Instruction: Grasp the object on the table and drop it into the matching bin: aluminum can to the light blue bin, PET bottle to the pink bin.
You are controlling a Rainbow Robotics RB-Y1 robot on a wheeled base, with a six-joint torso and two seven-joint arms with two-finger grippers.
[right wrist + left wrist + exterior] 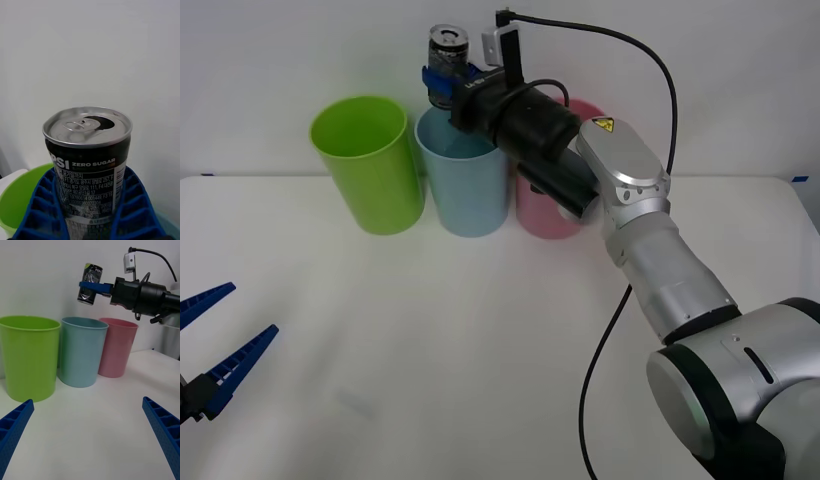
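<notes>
A small dark aluminum can (447, 55) with a silver top and pull tab hangs in the air, clamped by my right gripper (448, 83). It sits just above the rim of the light blue bin (466, 185), toward the bin's left side. In the right wrist view the can (88, 161) stands upright between the blue ribbed fingers (45, 210). The left wrist view shows the can (90, 284) tilted slightly above the light blue bin (81, 350). The pink bin (552, 215) stands right of the blue one, partly hidden by my right arm. My left gripper (210, 345) is open low at the left.
A lime green bin (368, 165) stands left of the light blue one at the back of the white table (430, 350). A black cable (650, 110) loops from the right wrist. A white wall rises behind the bins.
</notes>
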